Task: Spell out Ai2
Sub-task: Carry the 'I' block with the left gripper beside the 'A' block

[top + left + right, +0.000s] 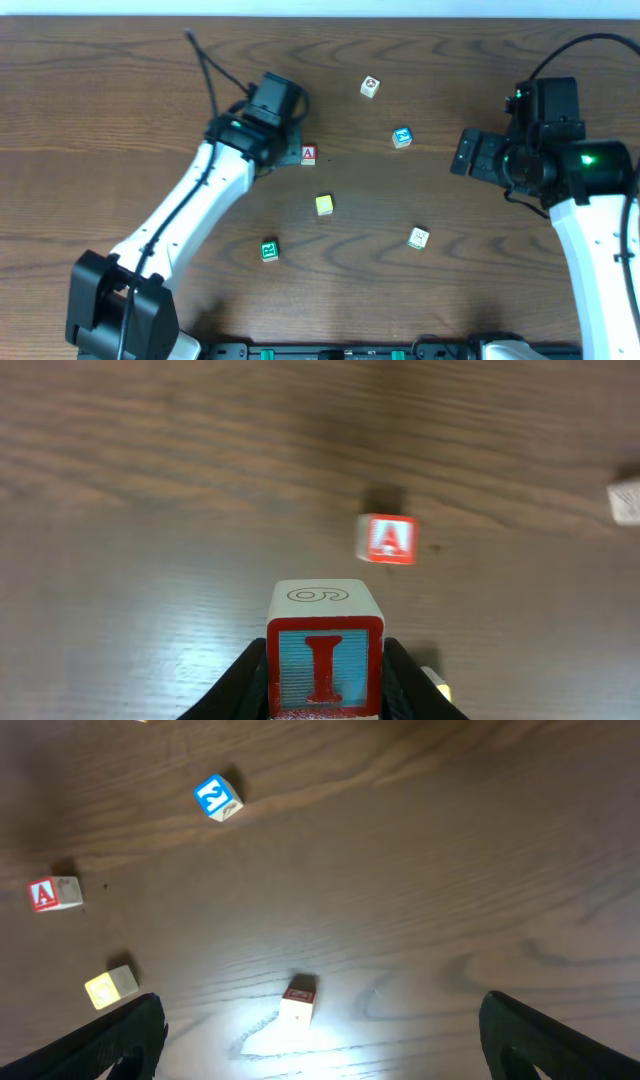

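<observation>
My left gripper is shut on a block with a red I on a blue face and holds it just short of the red A block. In the overhead view the left gripper is just left of the A block, and the I block is hidden under it. The blue 2 block lies to the right, and it also shows in the right wrist view. My right gripper is open and empty, right of the 2 block; its jaws are spread wide.
A yellow block lies below the A block. A green block lies at lower left, a white block at the top, and another white block at lower right. A white block with a red face lies ahead of the right jaws.
</observation>
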Robot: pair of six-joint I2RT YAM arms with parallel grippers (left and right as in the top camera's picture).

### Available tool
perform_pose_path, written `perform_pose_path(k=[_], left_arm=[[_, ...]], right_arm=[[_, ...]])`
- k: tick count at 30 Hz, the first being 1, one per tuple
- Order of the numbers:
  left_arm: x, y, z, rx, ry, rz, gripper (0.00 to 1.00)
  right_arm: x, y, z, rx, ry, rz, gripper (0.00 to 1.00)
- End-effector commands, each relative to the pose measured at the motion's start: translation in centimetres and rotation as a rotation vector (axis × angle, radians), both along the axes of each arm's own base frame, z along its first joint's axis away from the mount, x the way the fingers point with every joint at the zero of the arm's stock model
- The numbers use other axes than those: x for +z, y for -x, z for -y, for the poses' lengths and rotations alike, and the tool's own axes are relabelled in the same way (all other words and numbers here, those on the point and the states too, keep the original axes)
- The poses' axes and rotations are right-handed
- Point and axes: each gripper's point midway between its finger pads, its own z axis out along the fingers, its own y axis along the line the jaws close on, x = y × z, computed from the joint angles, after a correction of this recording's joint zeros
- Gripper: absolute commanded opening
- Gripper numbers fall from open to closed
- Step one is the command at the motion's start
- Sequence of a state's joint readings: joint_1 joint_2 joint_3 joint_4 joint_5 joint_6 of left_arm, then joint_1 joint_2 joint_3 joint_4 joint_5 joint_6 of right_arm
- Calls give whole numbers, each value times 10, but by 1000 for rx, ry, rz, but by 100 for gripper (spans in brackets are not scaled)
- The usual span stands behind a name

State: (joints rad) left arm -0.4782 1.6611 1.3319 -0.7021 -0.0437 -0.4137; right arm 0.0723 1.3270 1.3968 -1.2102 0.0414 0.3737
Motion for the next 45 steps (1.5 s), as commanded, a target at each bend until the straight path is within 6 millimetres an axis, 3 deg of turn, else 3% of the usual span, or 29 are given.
perform_pose_path(k=[1,13,29,34,45], left_arm=[[10,-6,9,-78,-89,73,18],[15,-9,35,-139,-71,130,16],[-43,-13,74,-226,11,24,15],[-49,-10,88,-256,32,19,15],[-64,-9,94,-267,16,6,14]], right_arm=[[1,5,0,16,17,-2,99],[-2,13,1,5,13,-40,99],[-4,16,1,-4,11,-53,99],[-4,17,1,-4,11,-54,99],[-4,17,1,-4,11,-54,99]])
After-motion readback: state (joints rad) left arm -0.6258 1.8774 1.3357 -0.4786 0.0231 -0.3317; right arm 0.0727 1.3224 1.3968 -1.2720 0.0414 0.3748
